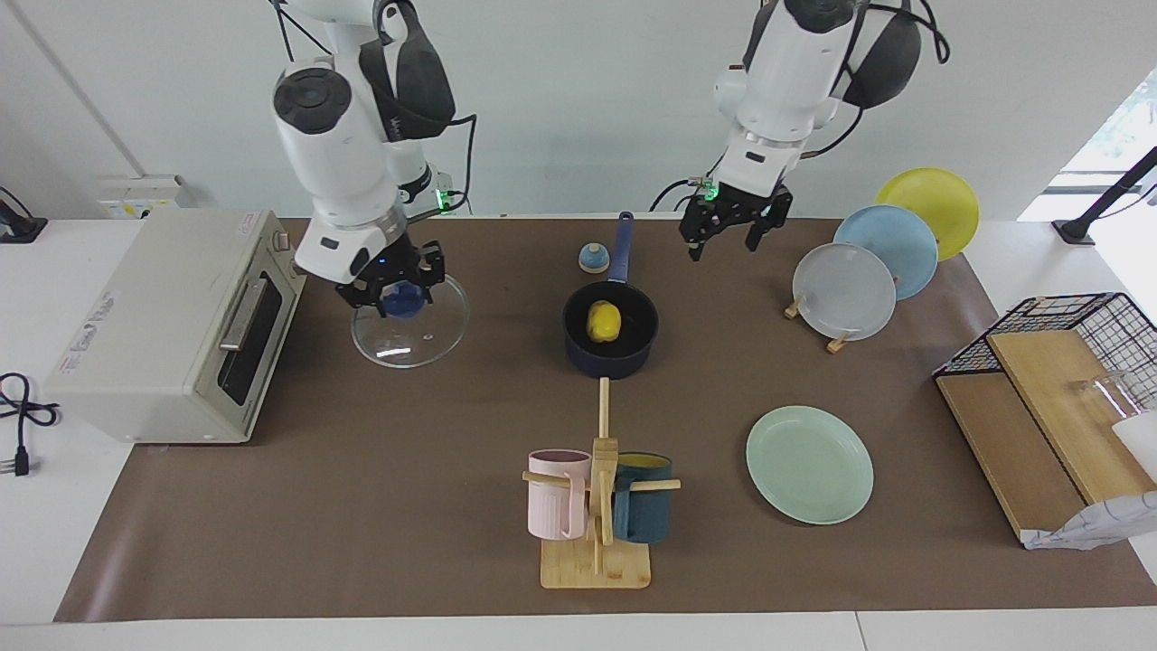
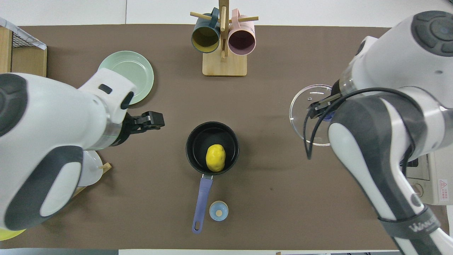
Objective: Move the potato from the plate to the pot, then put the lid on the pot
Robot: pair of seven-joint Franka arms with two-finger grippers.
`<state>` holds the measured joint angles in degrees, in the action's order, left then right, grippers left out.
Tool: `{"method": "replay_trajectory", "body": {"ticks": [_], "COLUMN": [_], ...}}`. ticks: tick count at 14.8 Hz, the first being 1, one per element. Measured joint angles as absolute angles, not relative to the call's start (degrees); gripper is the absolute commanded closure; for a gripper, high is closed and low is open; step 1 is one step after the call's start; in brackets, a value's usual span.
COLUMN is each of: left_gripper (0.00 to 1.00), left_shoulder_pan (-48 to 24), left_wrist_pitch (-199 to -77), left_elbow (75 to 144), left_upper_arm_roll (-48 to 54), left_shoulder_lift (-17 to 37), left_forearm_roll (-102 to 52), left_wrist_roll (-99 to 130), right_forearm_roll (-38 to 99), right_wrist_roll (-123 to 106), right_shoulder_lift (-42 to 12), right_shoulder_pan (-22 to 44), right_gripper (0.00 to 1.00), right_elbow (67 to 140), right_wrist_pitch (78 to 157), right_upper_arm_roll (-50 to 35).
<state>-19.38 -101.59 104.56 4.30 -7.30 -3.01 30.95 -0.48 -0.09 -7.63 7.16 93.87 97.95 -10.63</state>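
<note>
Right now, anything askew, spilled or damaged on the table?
Nothing stands out. The yellow lumpy potato sits inside the dark blue saucepan, which stands upright. The clear glass lid with the blue knob hangs slightly tilted, but only because the right gripper holds it by the knob. The pale mint-green plate lies flat and bare.

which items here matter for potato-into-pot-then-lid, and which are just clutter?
In play:
- potato, lying in the pot
- lid, its knob held by the right gripper
- plate, bare
- left gripper, open, raised

Clutter:
- toaster oven
- mug rack with pink and teal mugs
- upright plates
- bell
- wire basket
</note>
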Motion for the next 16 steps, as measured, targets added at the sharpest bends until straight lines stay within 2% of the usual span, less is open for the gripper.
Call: {"method": "replay_trajectory", "body": {"ticks": [4, 8, 13, 16], "left_gripper": [0.00, 0.00, 0.00, 0.00], "left_shoulder_pan": [-8.4, -2.2, -1.5, -2.4], "left_wrist_pitch": [-97.7, -96.8, -94.3, -88.6], "left_elbow": [102.5, 102.0, 101.4, 93.6], "left_upper_arm_roll": [4.0, 4.1, 4.0, 3.0], "left_shoulder_lift": [-8.8, -8.8, -8.3, -4.7], "left_forearm_roll": [-3.1, -3.1, -3.1, -3.0], "left_wrist_roll": [10.6, -1.1, -2.1, -1.3], "right_forearm_roll": [-0.5, -0.6, -1.7, -4.5], "right_wrist_roll": [16.7, 22.5, 26.1, 30.4], "right_shoulder_lift": [-11.1, -14.2, -17.0, -20.2], "right_shoulder_pan": [19.8, 24.8, 28.3, 31.1], "right_gripper": [1.00, 1.00, 1.00, 1.00], "right_elbow": [92.3, 91.5, 91.5, 90.3], "right_wrist_pitch": [102.5, 106.7, 108.8, 109.9], "right_upper_arm_roll": [-11.2, -11.2, -11.1, -11.1]}}
